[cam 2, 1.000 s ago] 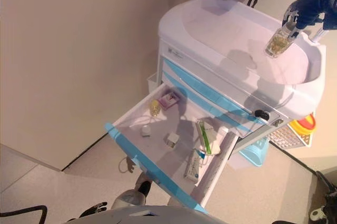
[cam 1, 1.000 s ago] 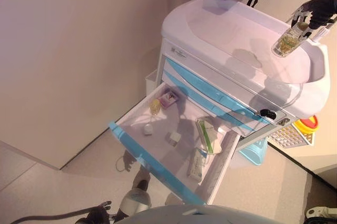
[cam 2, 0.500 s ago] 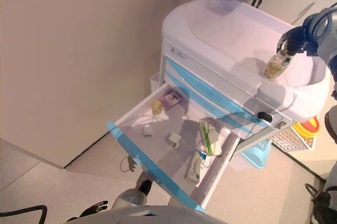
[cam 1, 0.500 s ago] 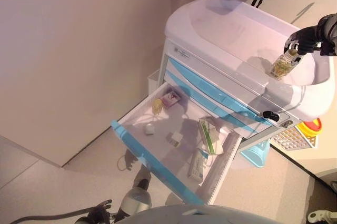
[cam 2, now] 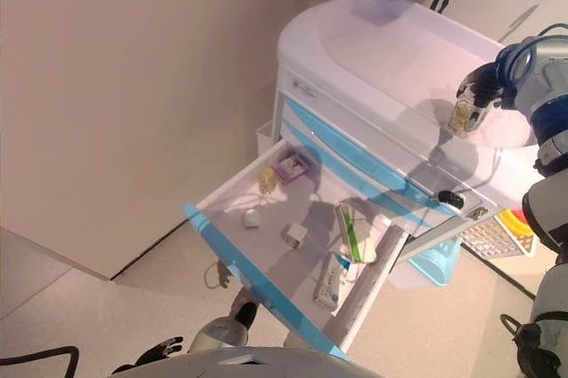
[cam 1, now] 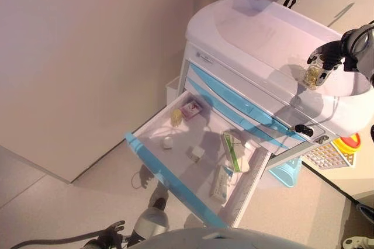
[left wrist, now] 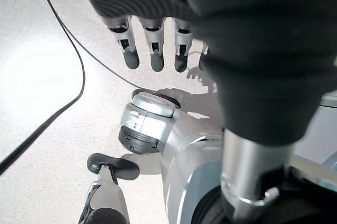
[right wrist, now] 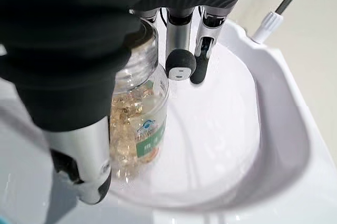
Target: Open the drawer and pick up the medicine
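A clear medicine bottle (right wrist: 138, 129) of yellow capsules stands upright at the right end of the white cart top (cam 1: 257, 33), its base at the recessed surface. My right hand (cam 2: 480, 88) is shut on it, thumb (right wrist: 84, 155) on one side and fingers (right wrist: 180, 50) at the neck. The bottle (cam 1: 312, 76) shows small in the eye views too. Below, the lowest drawer (cam 1: 169, 183), with a blue front, is pulled open. Inside lie a small yellow bottle (cam 1: 176, 117), a purple box (cam 1: 190, 109) and a green-and-white box (cam 1: 232, 149). My left hand (left wrist: 152, 45) hangs open over the floor.
More small white items (cam 1: 168, 142) and a long carton (cam 1: 221, 182) lie in the drawer. A blue basket (cam 1: 286, 173), a white grid tray (cam 1: 324, 155) and a yellow-red bin (cam 1: 346, 142) sit at the cart's right side. A wall runs along the left.
My right hand has come down with the bottle, from tilted in the air above the cart's right end to upright at the cart top. The camera shifted a little.
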Controlling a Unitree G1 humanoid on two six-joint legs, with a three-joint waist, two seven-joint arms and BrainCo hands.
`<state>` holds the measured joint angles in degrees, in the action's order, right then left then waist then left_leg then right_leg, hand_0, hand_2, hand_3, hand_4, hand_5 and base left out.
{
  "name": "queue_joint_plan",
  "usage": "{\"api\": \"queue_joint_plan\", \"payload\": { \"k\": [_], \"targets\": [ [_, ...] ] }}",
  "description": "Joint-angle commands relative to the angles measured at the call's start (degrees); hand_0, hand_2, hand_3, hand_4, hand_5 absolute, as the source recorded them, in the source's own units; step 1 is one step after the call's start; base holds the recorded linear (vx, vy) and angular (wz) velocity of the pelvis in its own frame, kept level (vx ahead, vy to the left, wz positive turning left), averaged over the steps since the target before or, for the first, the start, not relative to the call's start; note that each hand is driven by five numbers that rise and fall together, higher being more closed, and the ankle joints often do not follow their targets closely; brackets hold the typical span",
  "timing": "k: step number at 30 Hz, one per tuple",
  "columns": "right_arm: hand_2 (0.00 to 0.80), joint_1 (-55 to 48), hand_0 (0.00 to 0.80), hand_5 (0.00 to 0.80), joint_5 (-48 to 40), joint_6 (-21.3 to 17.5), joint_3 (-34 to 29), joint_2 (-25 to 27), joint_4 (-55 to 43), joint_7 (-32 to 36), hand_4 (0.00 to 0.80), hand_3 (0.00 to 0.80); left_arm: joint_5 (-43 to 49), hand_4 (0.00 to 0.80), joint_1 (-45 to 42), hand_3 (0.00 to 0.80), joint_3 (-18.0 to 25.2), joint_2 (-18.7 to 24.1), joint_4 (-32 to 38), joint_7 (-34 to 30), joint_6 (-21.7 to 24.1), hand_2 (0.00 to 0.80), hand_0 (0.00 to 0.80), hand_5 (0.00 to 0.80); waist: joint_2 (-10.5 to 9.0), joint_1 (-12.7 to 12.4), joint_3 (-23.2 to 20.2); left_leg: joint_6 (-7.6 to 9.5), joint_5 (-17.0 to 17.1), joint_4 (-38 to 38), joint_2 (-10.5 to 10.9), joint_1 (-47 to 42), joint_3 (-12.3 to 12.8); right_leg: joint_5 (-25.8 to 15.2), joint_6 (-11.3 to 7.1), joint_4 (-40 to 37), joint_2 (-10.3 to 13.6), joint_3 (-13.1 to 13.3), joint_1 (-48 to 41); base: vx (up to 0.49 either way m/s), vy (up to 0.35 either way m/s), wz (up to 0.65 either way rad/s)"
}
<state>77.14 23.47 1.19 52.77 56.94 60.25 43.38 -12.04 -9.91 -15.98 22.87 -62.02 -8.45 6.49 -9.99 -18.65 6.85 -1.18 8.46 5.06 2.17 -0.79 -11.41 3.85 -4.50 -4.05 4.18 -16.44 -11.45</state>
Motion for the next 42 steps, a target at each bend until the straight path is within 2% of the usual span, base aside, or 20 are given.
{"api": "queue_joint_plan", "payload": {
  "k": [1, 10, 14, 23, 29, 36, 39, 42],
  "targets": [
    [0.0, 5.4, 0.0, 0.0, 0.1, 0.9, 3.0, 0.1, 1.5, -3.2, 0.0, 0.0, 1.2, 0.0, 3.3, 0.0, 0.6, 1.2, -4.0, 6.3, -0.8, 0.0, 0.0, 0.0, -2.16, -0.7, 0.6, 1.49, -9.7, -1.4, 0.9, -5.0, 3.2, -5.1, -1.85, 3.2, 2.3, 3.6, 5.4, 0.0, 0.0, 0.0],
    [0.0, 8.9, 0.0, 0.0, -3.2, 2.2, 4.5, 0.9, 1.4, -6.3, 0.0, 0.0, 0.1, 0.0, 3.7, 0.0, 0.3, 1.0, -4.5, 6.5, -0.7, 0.0, 0.0, 0.0, -2.06, 0.4, 0.2, 1.31, -9.7, -1.2, 0.5, -5.1, 4.4, -5.3, -1.9, 3.3, 2.6, 3.8, 5.7, 0.0, 0.0, 0.0],
    [0.0, 11.9, 0.0, 0.0, -5.7, 1.4, 6.3, 2.5, 1.6, -7.0, 0.0, 0.0, -0.1, 0.0, 3.8, 0.0, 0.3, 1.0, -4.9, 6.6, -0.3, 0.0, 0.0, 0.0, -2.17, 1.1, 0.0, 1.26, -9.7, -1.2, 0.4, -5.0, 5.1, -5.3, -1.87, 3.5, 2.6, 3.9, 6.1, -0.008, -0.003, 0.0],
    [0.0, 19.8, 0.0, 0.0, -14.4, 1.4, 11.2, 6.6, -1.2, -5.3, 0.0, 0.0, -0.7, 0.0, 3.6, 0.0, 1.0, 0.9, -5.1, 6.7, 0.7, 0.0, 0.0, 0.0, -2.22, 3.5, -1.1, 1.09, -9.7, -1.1, 0.0, -5.0, 7.1, -5.2, -1.72, 3.9, 2.6, 4.7, 6.7, -0.033, -0.011, -0.08],
    [0.0, 23.7, 0.0, 0.0, -17.4, 0.3, 14.4, 8.6, -2.1, -4.2, 0.0, 0.0, -1.0, 0.0, 3.6, 0.0, 1.0, 0.6, -5.2, 7.0, 0.9, 0.0, 0.0, 0.0, -2.06, 4.8, -1.8, 0.93, -9.7, -0.9, -0.2, -5.2, 8.3, -5.1, -1.46, 4.2, 2.7, 5.1, 7.0, -0.038, -0.002, -0.03],
    [0.0, 28.2, 0.0, 0.0, -20.8, 1.2, 17.4, 10.1, -2.8, -4.5, 0.0, 0.0, -1.3, 0.0, 3.5, 0.0, 0.8, 0.3, -5.3, 7.4, 1.3, 0.0, 0.0, 0.0, -1.72, 5.9, -2.5, 0.82, -9.8, -0.8, -0.4, -5.3, 9.4, -4.9, -1.14, 4.5, 2.7, 5.2, 7.4, -0.04, -0.005, -0.1],
    [0.0, 30.1, 0.0, 0.0, -22.9, 2.7, 18.1, 10.2, -2.4, -7.8, 0.0, 0.0, -1.1, 0.0, 3.6, 0.0, 0.7, 0.3, -5.5, 7.3, 1.1, 0.0, 0.0, 0.0, -1.57, 6.2, -2.7, 0.77, -9.7, -0.8, -0.4, -5.3, 9.7, -4.9, -1.05, 4.6, 2.7, 5.2, 7.5, -0.041, -0.006, -0.02],
    [0.0, 32.6, 0.0, 0.0, -24.9, 6.5, 18.2, 10.8, -2.4, -14.0, 0.0, 0.0, -0.8, 0.0, 3.6, 0.0, 0.5, 0.3, -5.9, 7.2, 1.0, 0.0, 0.0, 0.0, -1.39, 6.7, -3.0, 0.77, -9.9, -0.9, -0.5, -5.4, 10.3, -4.9, -1.02, 4.6, 2.7, 5.4, 7.6, -0.034, -0.009, -0.01]
  ]
}}
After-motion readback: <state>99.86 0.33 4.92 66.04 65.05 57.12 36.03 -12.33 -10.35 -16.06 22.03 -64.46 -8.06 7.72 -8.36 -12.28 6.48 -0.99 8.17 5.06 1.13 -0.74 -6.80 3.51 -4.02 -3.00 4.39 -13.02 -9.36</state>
